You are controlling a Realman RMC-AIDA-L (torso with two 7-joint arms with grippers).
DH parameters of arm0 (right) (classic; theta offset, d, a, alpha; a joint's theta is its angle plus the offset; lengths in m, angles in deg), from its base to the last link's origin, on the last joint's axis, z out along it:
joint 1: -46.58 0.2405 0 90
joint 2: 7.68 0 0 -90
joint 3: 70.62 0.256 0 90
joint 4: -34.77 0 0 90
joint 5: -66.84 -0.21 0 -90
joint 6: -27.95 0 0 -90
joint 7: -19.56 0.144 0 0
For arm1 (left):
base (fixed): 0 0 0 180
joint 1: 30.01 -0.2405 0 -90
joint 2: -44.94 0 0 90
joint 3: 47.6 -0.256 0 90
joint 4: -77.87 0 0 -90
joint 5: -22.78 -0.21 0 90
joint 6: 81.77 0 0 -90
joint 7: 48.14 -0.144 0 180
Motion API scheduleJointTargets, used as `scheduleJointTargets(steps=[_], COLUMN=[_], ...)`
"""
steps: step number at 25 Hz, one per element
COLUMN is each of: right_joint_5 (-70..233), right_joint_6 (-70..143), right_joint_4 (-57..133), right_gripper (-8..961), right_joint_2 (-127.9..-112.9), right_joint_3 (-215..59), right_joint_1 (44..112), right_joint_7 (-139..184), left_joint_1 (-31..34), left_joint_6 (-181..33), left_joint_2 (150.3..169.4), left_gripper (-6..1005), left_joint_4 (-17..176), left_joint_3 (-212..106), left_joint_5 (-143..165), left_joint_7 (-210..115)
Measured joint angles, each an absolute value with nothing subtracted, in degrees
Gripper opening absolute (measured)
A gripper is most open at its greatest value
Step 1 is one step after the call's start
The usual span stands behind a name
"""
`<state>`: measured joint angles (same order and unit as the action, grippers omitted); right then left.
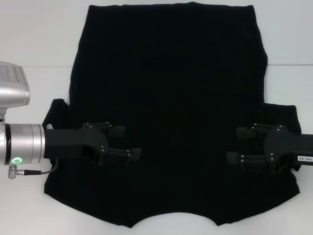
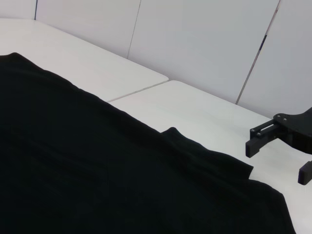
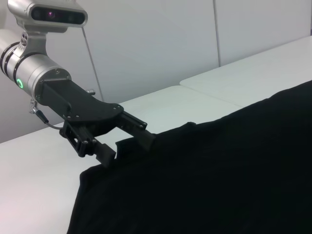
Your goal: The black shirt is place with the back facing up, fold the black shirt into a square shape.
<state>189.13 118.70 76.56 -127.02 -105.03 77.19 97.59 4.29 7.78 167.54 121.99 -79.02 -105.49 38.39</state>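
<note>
Where the head view looks down on the white surface (image 1: pixel 29 210), the large plain black cloth T-shirt (image 1: pixel 168 98) lies spread flat across it, hem at the far edge and curved neckline nearest the robot, with no lettering showing. The left gripper (image 1: pixel 128 143) reaches in over the shirt's left sleeve area, its jaws parted with only cloth beneath them; the right gripper (image 1: pixel 238 145) mirrors it over the right sleeve area, jaws likewise parted. Neither has cloth pinched between its fingers. The fingertips are clear above the fabric.

In the left wrist view, the black shirt (image 2: pixel 97 175) fills the near part as a smooth dark sheet with one small raised fold at its edge. The right gripper (image 2: pixel 278 156) hangs beyond that edge, above the surface (image 2: pixel 195 112), jaws apart.

In the right wrist view, the left gripper (image 3: pixel 126 141) hovers at the shirt's (image 3: pixel 219 180) sleeve corner, jaws spread, with the lower fingertip just beside the cloth.
</note>
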Motion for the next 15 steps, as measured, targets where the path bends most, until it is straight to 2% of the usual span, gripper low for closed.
scheduleJointTargets(steps=[15], right_joint_5=[189.09], right_joint_6=[118.28], right_joint_4=[76.51], right_gripper=[852], right_joint_2=[-126.95], right_joint_3=[-104.74], right_joint_1=[77.23], right_joint_7=[98.01], left_joint_1=[4.11], left_joint_6=[8.16], left_joint_2=[167.54], left_gripper=[896], left_joint_4=[122.13], left_joint_3=[-79.04], left_joint_5=[-105.72], left_joint_7=[38.5])
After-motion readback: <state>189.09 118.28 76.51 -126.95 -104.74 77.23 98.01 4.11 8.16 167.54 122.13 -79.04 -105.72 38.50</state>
